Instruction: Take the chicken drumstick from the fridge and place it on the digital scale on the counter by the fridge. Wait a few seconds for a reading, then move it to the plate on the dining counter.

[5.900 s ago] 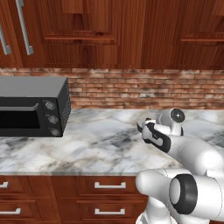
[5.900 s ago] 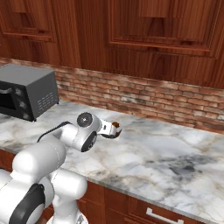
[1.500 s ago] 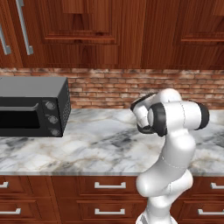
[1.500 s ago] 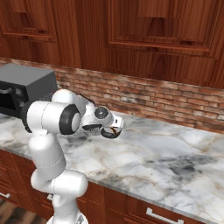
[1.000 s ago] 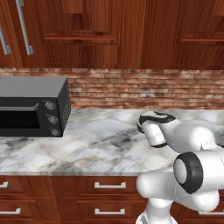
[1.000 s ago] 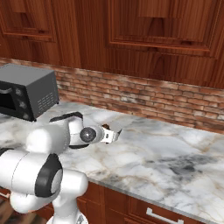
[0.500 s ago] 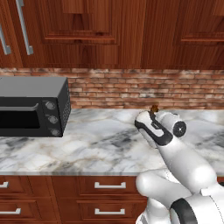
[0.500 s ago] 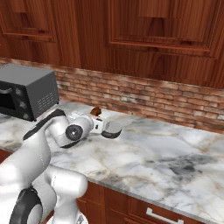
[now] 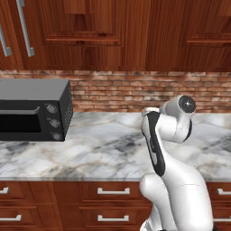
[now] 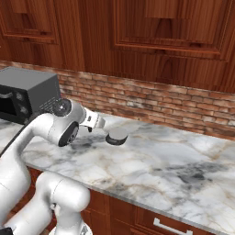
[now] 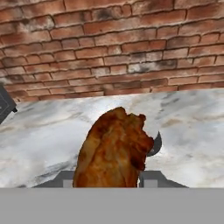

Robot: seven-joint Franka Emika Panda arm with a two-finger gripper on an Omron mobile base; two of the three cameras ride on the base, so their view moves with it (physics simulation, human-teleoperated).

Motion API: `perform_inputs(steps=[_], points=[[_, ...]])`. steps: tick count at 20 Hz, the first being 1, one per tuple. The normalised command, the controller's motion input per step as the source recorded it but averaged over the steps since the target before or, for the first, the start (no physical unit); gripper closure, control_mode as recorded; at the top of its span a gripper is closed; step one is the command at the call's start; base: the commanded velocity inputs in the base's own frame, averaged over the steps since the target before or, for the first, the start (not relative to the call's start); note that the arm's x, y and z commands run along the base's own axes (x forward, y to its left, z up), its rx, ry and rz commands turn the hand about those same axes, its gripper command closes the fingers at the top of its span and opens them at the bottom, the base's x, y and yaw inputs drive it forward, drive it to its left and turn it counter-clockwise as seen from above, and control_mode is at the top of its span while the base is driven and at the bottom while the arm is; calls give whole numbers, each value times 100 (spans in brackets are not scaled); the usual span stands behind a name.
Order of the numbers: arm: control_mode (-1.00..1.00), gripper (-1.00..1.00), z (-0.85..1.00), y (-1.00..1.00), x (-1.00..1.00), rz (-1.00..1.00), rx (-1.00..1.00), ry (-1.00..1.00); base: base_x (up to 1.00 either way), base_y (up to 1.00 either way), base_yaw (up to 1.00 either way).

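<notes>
You could see the finger tips in the hand view: the chicken drumstick [image 11: 114, 148] covered only the middle between them, and its lower end ran under the bottom band. It also hid most of the digital scale [image 11: 154, 144], leaving a dark sliver. In the left base view the toaster oven [image 9: 34, 110] was cut off by the left edge.

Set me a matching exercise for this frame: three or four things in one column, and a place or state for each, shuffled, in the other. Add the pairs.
Things:
1. chicken drumstick
2. toaster oven
3. round dark scale
4. brick wall

Places or states:
A. on the marble counter, just beyond the claw
B. behind the counter, under the cabinets
C. held in the claw
D. at the counter's left end

Pairs: 1-C, 2-D, 3-A, 4-B
</notes>
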Motion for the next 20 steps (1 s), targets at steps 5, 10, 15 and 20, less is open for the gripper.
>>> perform_inputs(steps=[5, 10, 15, 20], points=[[-100, 100, 95, 1, -66, 15, 2, 48, 0, 0, 0], [-100, 100, 24, 2, -48, 17, 0, 33, 0, 0, 0], [-100, 100, -14, 14, -22, 14, 0, 25, 0, 0, 0], [-100, 100, -20, 8, -17, 11, 0, 16, 0, 0, 0]])
